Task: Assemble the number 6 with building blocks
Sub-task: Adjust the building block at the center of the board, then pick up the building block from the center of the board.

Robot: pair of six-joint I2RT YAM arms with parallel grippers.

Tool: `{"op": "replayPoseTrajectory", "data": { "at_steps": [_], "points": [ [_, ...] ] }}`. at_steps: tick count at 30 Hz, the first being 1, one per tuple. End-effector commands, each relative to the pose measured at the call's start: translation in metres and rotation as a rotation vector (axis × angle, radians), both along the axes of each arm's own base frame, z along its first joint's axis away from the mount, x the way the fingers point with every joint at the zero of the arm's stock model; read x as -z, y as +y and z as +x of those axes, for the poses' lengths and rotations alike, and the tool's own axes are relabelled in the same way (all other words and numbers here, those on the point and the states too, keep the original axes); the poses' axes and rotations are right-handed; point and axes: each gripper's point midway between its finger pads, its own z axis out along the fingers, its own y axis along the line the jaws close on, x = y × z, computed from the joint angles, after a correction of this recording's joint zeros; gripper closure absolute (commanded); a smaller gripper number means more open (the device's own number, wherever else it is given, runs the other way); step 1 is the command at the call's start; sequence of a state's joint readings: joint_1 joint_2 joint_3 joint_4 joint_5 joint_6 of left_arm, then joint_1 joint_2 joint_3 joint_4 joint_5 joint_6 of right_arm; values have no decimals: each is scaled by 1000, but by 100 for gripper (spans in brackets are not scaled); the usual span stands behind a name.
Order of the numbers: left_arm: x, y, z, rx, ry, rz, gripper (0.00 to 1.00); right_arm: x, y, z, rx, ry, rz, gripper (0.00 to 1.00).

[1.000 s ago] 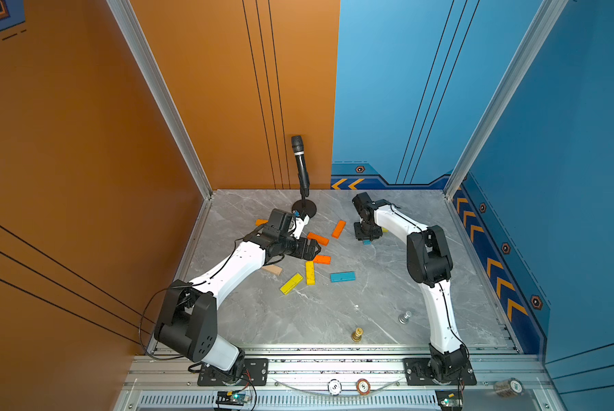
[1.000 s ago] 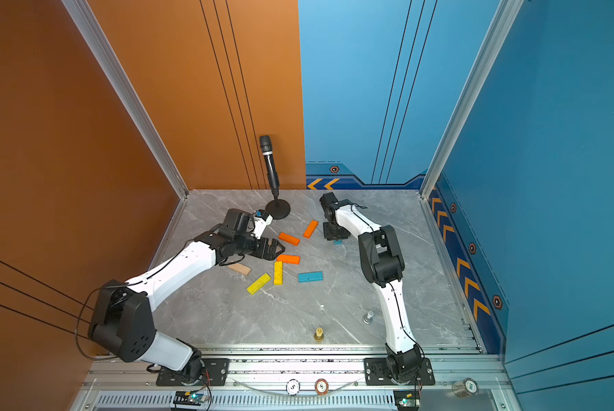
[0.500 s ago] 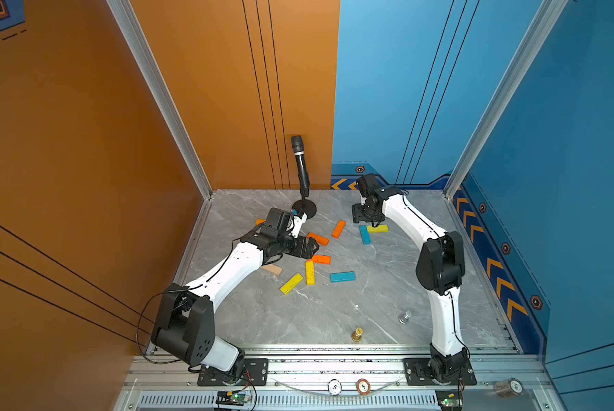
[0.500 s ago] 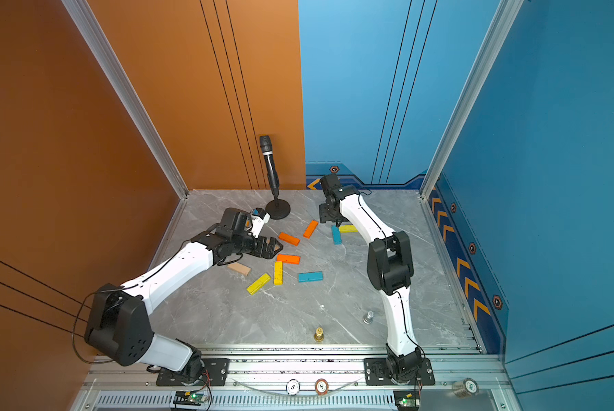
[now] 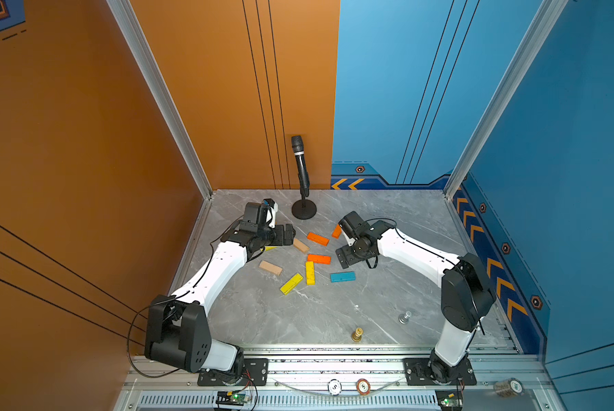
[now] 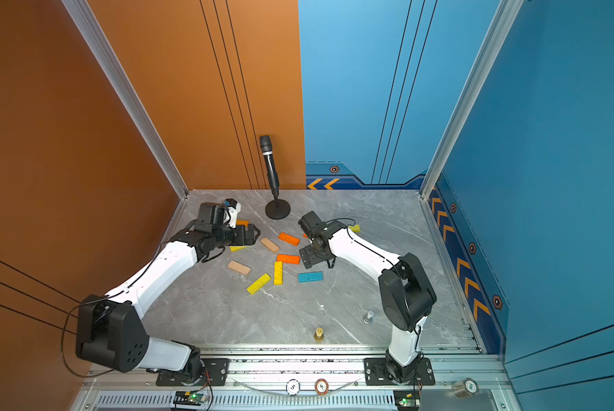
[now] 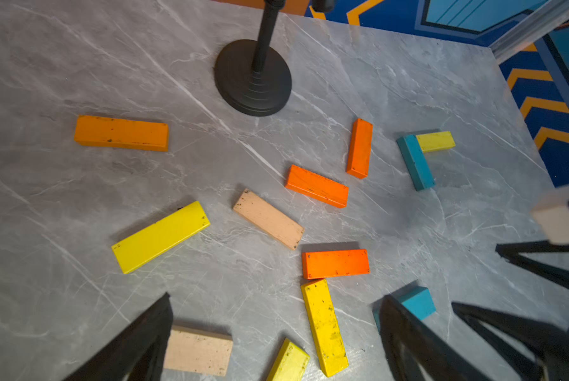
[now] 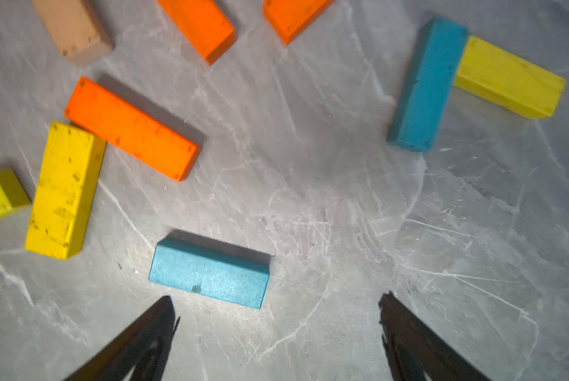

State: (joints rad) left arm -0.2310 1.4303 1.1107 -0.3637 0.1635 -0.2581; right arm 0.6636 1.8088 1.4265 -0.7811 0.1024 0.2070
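The building blocks lie scattered mid-table: orange ones, tan ones, yellow ones and a blue one. A second blue block and a yellow block touch in an L farther back. My left gripper hovers open beside the tan block, nothing between its fingers. My right gripper stands open and empty well above the table. In the right wrist view the near blue block lies just ahead of its fingertips.
A black microphone stand rises at the back centre. A gold chess piece and a silver one stand near the front edge. Orange and blue walls close in the table on three sides.
My right arm has swung from the back of the table toward the middle and its jaws have opened. The blue and yellow L stays behind. The left arm has shifted to the left.
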Motion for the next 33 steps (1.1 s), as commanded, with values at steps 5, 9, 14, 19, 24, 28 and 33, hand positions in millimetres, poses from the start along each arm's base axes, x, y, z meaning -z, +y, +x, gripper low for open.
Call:
{"op": "replayPoseTrajectory", "data": {
  "at_steps": [5,9,14,19,24,28,33],
  "points": [
    [-5,12,0,-45,-1,-1,2,21,21,-34,-214,61,-82,1],
    [-3,10,0,-36,5,-8,2,27,33,-41,-384,50,-140,0],
    [-3,7,-2,-18,5,-16,2,34,49,-57,-643,55,-188,3],
    [-4,5,-3,-6,0,-24,2,43,45,-46,-755,20,-259,7],
    [-4,3,-3,2,2,-32,2,56,45,-45,-856,49,-269,13],
    [-5,0,-3,14,-4,-49,2,58,46,-41,-860,84,-213,20],
    [-4,-1,-3,16,-2,-52,2,67,43,-36,-863,113,-219,25]
  ]
}}
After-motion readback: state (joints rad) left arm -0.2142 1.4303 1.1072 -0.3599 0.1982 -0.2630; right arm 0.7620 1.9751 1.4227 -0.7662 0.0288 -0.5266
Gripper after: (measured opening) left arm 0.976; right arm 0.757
